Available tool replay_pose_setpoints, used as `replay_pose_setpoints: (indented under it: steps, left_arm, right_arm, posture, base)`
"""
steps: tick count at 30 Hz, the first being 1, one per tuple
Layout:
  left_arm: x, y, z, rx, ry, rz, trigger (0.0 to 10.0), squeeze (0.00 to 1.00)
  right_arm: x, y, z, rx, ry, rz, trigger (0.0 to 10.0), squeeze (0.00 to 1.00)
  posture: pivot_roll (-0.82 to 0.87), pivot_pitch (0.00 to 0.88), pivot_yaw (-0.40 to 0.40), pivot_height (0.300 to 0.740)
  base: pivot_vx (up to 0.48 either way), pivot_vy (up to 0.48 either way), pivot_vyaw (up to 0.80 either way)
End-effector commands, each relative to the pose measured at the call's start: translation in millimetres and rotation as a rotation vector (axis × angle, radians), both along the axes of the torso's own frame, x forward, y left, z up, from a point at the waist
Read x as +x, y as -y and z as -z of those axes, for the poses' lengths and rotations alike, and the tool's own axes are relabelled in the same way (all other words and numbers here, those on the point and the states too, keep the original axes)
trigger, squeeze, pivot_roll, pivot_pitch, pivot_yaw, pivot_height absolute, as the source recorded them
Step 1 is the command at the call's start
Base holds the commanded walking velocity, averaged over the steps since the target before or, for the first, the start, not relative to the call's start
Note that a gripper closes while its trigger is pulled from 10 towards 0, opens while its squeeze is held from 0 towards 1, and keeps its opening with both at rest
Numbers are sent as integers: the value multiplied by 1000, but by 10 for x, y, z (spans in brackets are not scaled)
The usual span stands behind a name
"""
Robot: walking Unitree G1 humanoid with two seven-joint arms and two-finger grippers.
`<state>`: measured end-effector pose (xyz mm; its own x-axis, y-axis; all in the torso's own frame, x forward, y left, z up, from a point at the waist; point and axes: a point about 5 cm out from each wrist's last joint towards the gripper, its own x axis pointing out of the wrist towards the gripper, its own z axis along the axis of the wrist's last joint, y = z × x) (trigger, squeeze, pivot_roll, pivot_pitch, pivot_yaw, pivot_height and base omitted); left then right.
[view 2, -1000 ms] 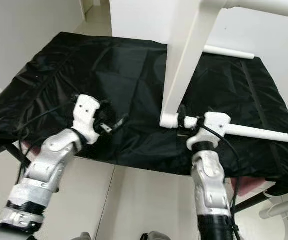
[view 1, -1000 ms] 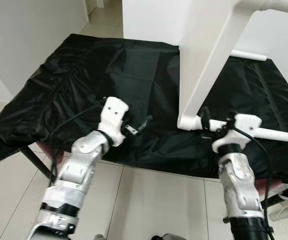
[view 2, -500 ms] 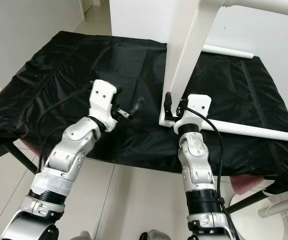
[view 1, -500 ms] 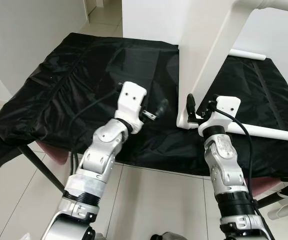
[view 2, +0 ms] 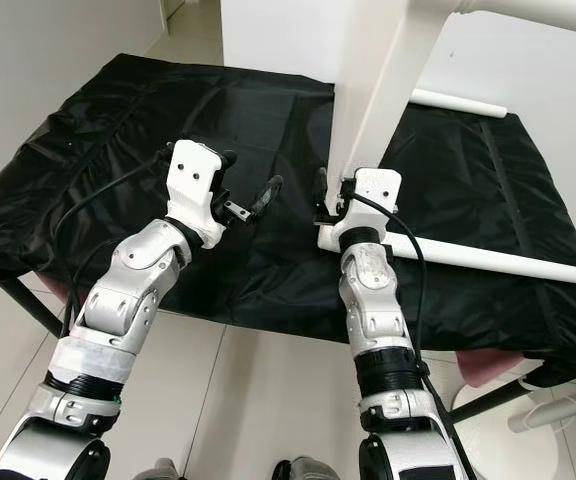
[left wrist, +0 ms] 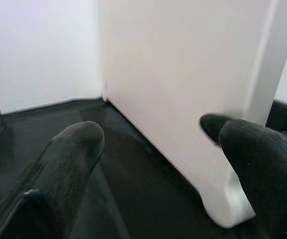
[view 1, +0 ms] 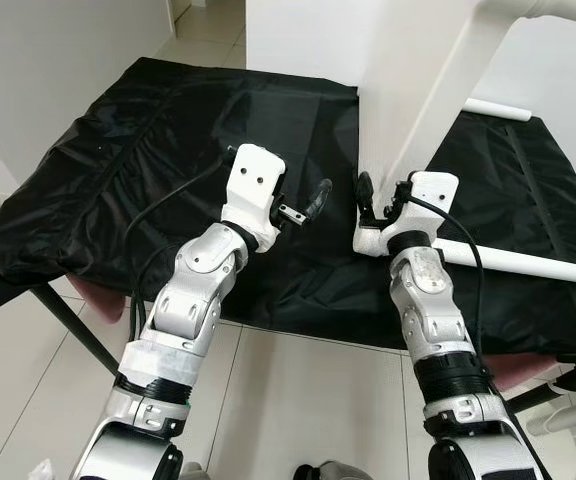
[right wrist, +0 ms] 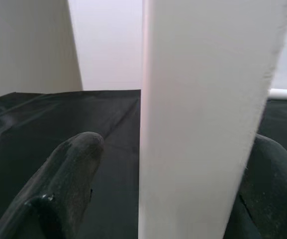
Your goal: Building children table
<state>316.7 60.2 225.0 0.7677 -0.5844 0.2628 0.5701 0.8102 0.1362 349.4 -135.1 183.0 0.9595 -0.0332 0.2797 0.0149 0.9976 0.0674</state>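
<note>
- While the right gripper (view 1: pixel 368 195) sits at the foot of the white table panel (view 1: pixel 423 110), centre-right of the left eye view, the risk is plain: that tall panel stands on one edge on the black cloth (view 1: pixel 138 170), and a push or a lopsided squeeze could tip it or skid it along the slick fabric. The right forearm rises steeply from the bottom of the frame, wrist cocked forward.
- Over in the right eye view, the left gripper (view 2: pixel 248 197) hangs above the cloth at centre-left, apart from the panel, forearm angled up from the lower left. A white rod (view 2: pixel 488 260) runs off the panel's foot towards the right edge; knock it and the joint may twist.
- From the left wrist view, two black fingertips (left wrist: pixel 73 149) stand wide apart with nothing between them, the panel's rounded lower corner ahead at lower right.
- Up close in the right wrist view, the panel's edge (right wrist: pixel 203 119) stands between the spread fingers (right wrist: pixel 73 169); whether they press it, I cannot tell.
</note>
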Motion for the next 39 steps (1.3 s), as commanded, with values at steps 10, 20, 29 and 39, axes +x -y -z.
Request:
replay_pose_setpoints:
  steps: [10,20,29,39]
  left_arm:
    - [-91,75,23,26,-9,76,10000,0]
    - [-100,36,33,37,-16,56,10000,0]
    - [-113,-11,18,42,-24,43,10000,0]
    - [-82,-257,-28,85,5,33,10000,0]
  right_arm:
    - [206,-20,-124,6,19,130,10000,0]
    - [332,-44,-215,43,13,138,10000,0]
    - [473,7,-275,98,-26,83,3020,0]
    - [522,-49,-335,112,-27,50,0,0]
  posture:
    - [97,36,-103,740]
    - [111,46,-111,740]
    - [123,62,-103,740]
    - [127,69,-110,740]
  base:
    - [0,0,0]
    - [0,0,0]
    - [0,0,0]
    - [0,0,0]
